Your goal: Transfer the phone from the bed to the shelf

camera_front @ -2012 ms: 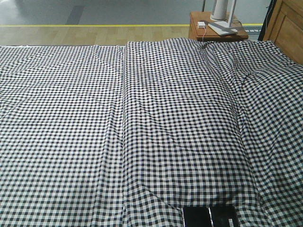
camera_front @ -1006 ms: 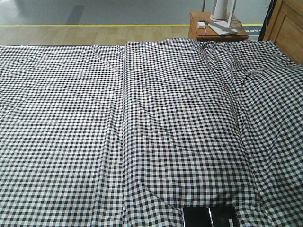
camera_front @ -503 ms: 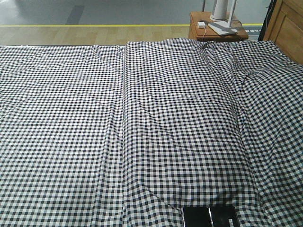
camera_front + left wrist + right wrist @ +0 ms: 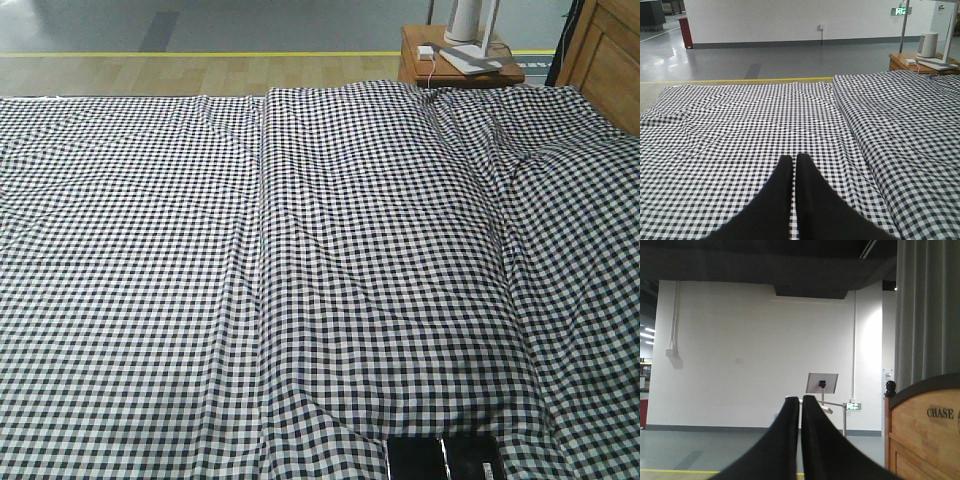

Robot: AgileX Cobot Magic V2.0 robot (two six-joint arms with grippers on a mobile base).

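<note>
Wide view first: the bed (image 4: 350,250) fills almost everything, its black-and-white check sheet lightly wrinkled, with a long fold running from the far edge toward the near edge just left of centre. Right at the near edge, toward the right corner, lies a flat glossy black slab, which looks to be the phone (image 4: 465,458). It rests flat on the sheet and the bottom of the picture cuts it off. A thin pale line splits its dark face and there is a small white mark near its right end. I can't tell whether it is one piece or two lying side by side.

Nothing is touching it. Over on the left wrist camera, the left gripper (image 4: 791,157) points nearly level out across the bed. Its two black fingers are pressed together with only a hairline between them, and there is nothing in their grip.

The right gripper (image 4: 795,398) is aimed out at a white wall, its fingers likewise drawn tight together and empty. A wooden panel (image 4: 925,435) lettered CHASE and a grey curtain (image 4: 927,310) stand to its right.

Beyond the bed's far right corner sits a small brown side table (image 4: 460,62) carrying a white device and a small white plug.
</note>
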